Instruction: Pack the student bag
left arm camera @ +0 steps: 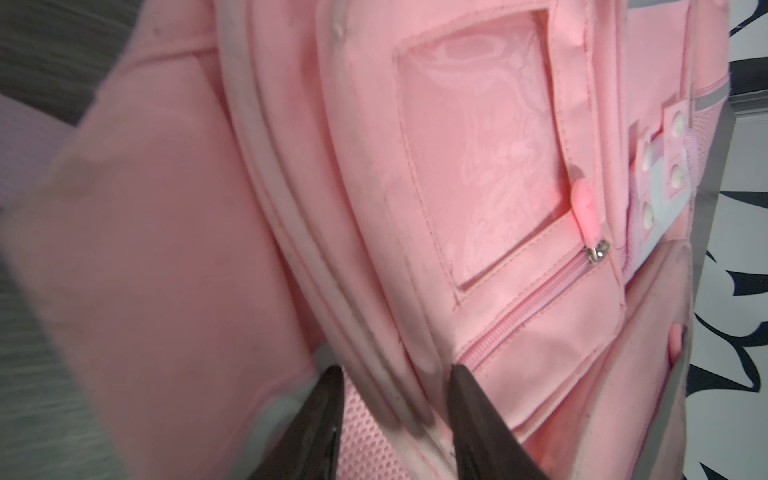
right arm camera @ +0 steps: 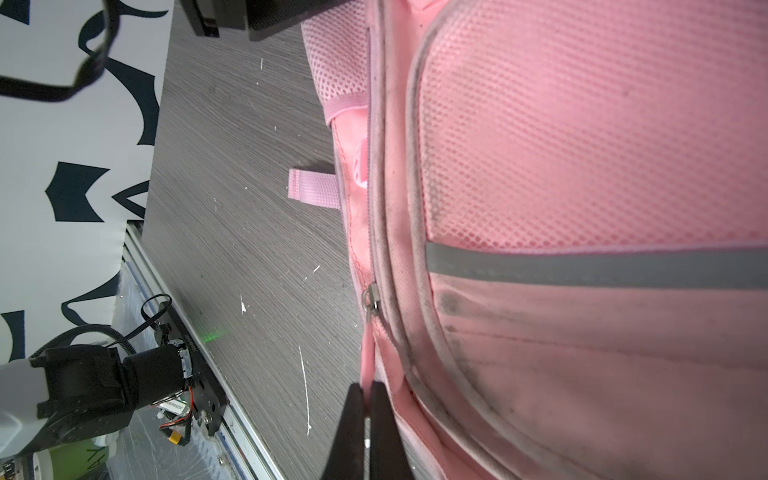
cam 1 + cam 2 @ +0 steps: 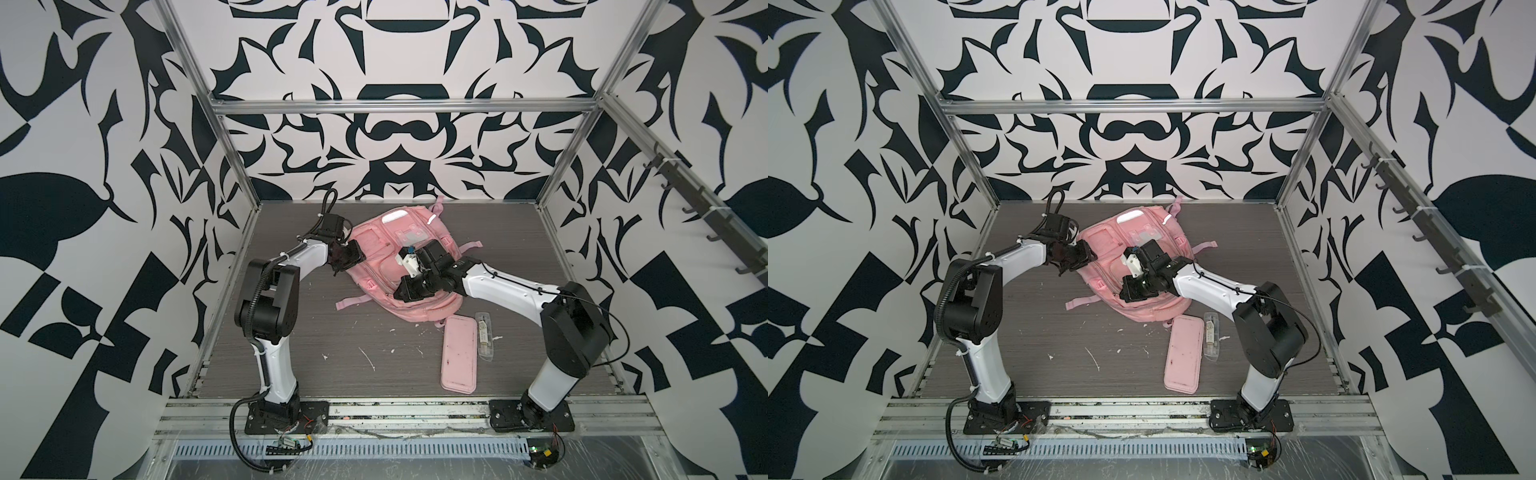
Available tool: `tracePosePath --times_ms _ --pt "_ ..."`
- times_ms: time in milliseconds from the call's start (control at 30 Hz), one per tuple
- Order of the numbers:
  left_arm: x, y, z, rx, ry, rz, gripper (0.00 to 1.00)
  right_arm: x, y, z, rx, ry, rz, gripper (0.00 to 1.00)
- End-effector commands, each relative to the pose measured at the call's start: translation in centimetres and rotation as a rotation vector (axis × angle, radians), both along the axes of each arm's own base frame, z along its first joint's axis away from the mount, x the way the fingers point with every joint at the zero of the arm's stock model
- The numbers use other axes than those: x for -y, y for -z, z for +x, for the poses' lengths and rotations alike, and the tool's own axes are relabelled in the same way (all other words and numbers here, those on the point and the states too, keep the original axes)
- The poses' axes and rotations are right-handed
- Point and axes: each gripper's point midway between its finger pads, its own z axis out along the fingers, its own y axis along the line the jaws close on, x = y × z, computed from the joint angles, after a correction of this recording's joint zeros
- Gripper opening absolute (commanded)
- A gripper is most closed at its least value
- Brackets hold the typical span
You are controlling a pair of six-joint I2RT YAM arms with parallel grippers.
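Observation:
The student bag [image 3: 374, 266] [image 3: 1100, 253] is a pink backpack lying flat at the back middle of the table in both top views. My left gripper [image 3: 348, 262] [image 3: 1079, 259] is at its left edge. In the left wrist view this gripper [image 1: 395, 374] is part open at the bag's piped edge seam [image 1: 374, 390], which runs between the two black fingers. My right gripper [image 3: 398, 294] [image 3: 1125, 295] reaches over the bag's front part. In the right wrist view it [image 2: 366, 387] is shut on a pink zip pull [image 2: 365, 357] that hangs from a metal slider [image 2: 371, 297].
A flat pink pencil case [image 3: 459, 359] [image 3: 1183, 357] lies in front of the bag towards the right, with a clear packet [image 3: 485, 336] [image 3: 1212, 336] beside it. A loose pink strap [image 3: 353, 302] trails to the bag's left. A rail of hooks [image 3: 685, 199] runs along the right wall.

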Motion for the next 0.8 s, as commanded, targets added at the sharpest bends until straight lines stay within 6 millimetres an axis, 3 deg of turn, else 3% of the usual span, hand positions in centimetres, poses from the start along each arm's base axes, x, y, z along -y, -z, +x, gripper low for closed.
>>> tracePosePath --times_ms 0,67,200,267,467,767 --pt "-0.3 1.3 -0.4 -0.047 -0.022 -0.015 0.44 -0.6 -2.5 -0.2 0.035 -0.035 0.056 0.00" --pt "-0.2 1.4 -0.1 -0.048 -0.027 -0.033 0.40 -0.6 -2.4 -0.2 0.037 -0.036 0.056 0.00" --pt "-0.9 1.3 0.1 -0.041 -0.085 -0.106 0.08 -0.8 -2.4 0.1 0.040 -0.033 0.058 0.00" --pt "-1.9 1.0 0.0 -0.031 -0.128 -0.122 0.00 -0.9 -2.4 0.2 0.035 -0.035 0.058 0.00" --pt "-4.2 0.2 -1.8 0.006 -0.281 -0.187 0.00 -2.4 -2.4 0.2 0.023 -0.049 0.069 0.00" --pt "-3.8 -0.7 -4.4 0.033 -0.363 -0.251 0.00 -8.7 -2.8 0.7 0.023 -0.103 0.106 0.00"
